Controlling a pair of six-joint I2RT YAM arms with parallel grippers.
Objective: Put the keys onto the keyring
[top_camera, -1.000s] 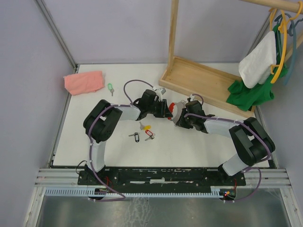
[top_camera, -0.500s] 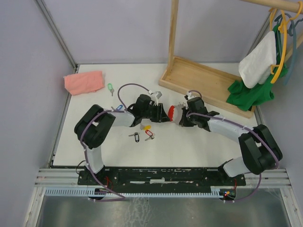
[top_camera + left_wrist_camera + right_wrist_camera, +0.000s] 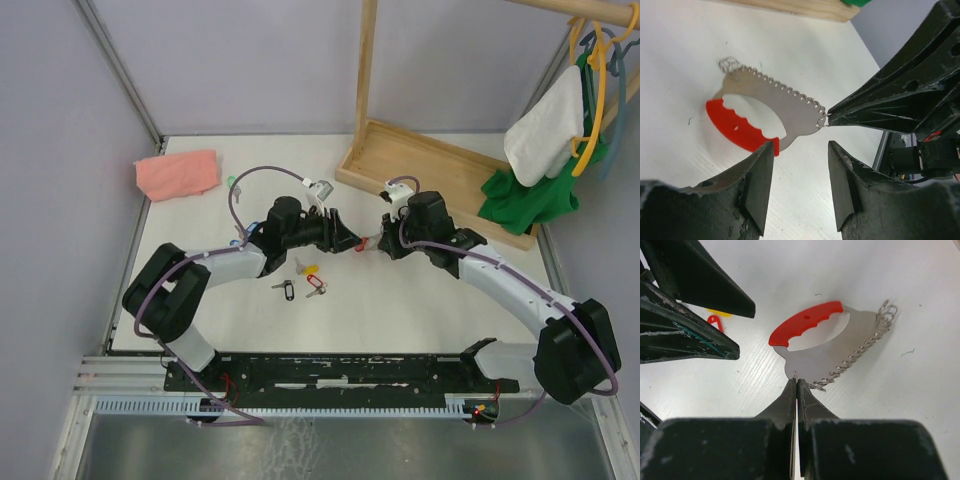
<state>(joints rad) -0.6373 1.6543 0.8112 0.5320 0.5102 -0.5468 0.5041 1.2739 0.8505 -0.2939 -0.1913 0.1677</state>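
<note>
My right tool (image 3: 796,381) clamps the red-crescent silver keyring (image 3: 815,355), my left tool (image 3: 801,150) gapes empty, and the colour-tagged silver keys (image 3: 316,287) lie unthreaded.

Left gripper (image 3: 800,147) has opened wider, its jaws now apart and just off the keyring (image 3: 771,111) by the red grip. Right gripper (image 3: 796,386) has clamped down and now pinches the keyring's silver edge near the coil. Both arms have stretched flatter, elbows swung outward. Keyring has been lifted off the table.
</note>
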